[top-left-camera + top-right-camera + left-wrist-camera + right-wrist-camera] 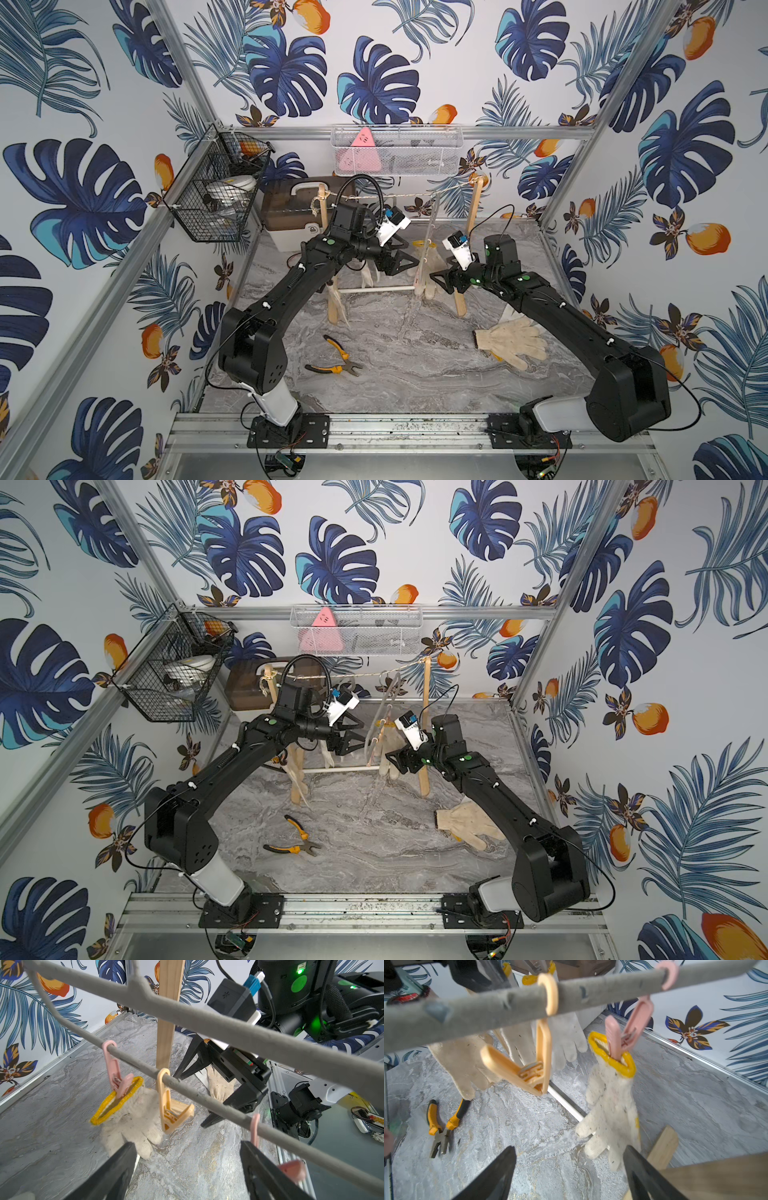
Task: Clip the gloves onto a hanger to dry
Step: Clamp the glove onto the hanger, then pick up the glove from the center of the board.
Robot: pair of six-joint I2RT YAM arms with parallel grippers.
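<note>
Jaws on left gripper [186, 1147] and right gripper [571, 1149] both spread, empty; loose cream knitted cotton glove [513, 338] near right edge of grey marbled worktop [415, 365] looks light, limp, non-slip, so pinch its cuff.

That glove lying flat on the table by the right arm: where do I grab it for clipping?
Pinch the dark-edged cuff of the glove from straight above with the right gripper. It lies flat, cuff toward the open table, the rest beside the right arm.

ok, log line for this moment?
left gripper: open | right gripper: open | yellow-cuffed glove: hung on pink clip | orange clip: empty | loose glove: on table
</note>
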